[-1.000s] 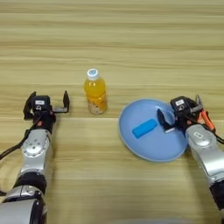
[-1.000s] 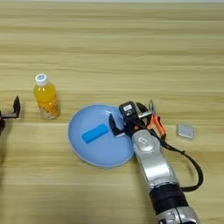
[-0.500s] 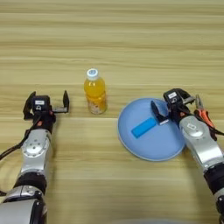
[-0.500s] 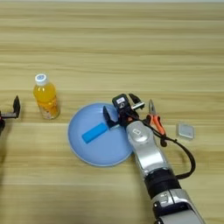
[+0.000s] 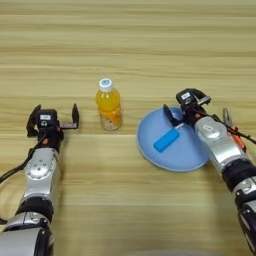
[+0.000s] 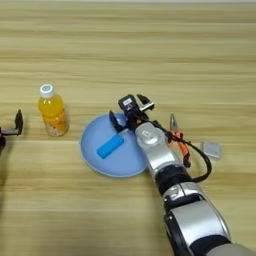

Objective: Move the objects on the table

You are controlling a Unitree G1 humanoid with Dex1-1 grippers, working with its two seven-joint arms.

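Left claw (image 5: 53, 116) parked at left on tabletop (image 5: 130, 60), fingers spread, holding nothing. Juice bottle (image 5: 109, 104) upright to its right. Blue block (image 5: 166, 141) lies in blue plate (image 5: 170, 162), just near-left of right claw (image 5: 184, 107), which is spread over plate's far rim. Pliers (image 6: 177, 140) right of plate, partly hidden by arm. Small grey thing (image 6: 211, 149) further right, can't make out.

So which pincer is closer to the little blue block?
The right one. The right pincer is open over the far edge of the blue plate, just beyond the blue block. The left pincer is open and far off, past the juice bottle.
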